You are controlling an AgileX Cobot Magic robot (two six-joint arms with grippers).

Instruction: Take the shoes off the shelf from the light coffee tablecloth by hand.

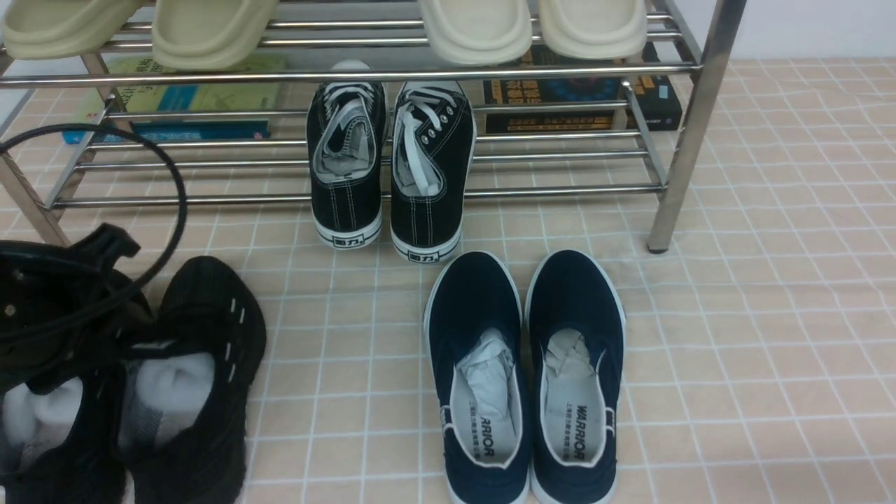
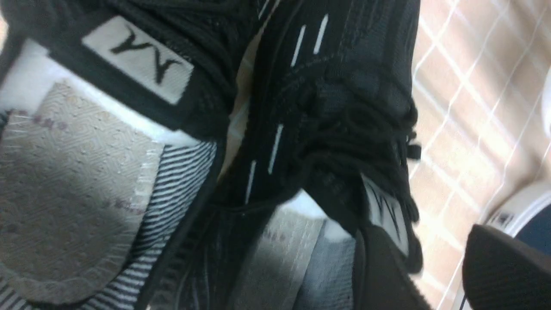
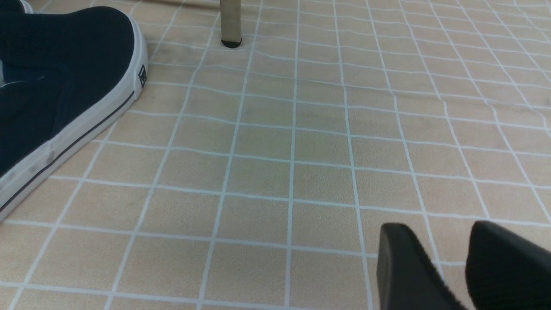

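Item: pair of black knit sneakers (image 1: 210, 315), white dash marks on the sides, white stuffing inside; off the rack, lying side by side on the light coffee grid-patterned tablecloth (image 1: 770, 315) at the near left, toes toward the chrome shoe rack (image 1: 689, 126). Left gripper (image 2: 430, 241): directly over the pair at the collar of one sneaker, fingers parted with cloth and the sneaker's edge showing between them, gripping nothing. Right gripper (image 3: 447, 241): low over bare cloth, fingers slightly apart, nothing between them, well clear of the sneakers. Rack, lower tier: black canvas lace-ups (image 1: 427, 168), heels overhanging the front bar. Rack, upper tier: cream slippers (image 1: 476, 28). Beneath the rack: books (image 1: 581, 105) lying flat. In front of the rack, centre: navy slip-ons (image 1: 476, 301) with white trim, heels nearest the camera.
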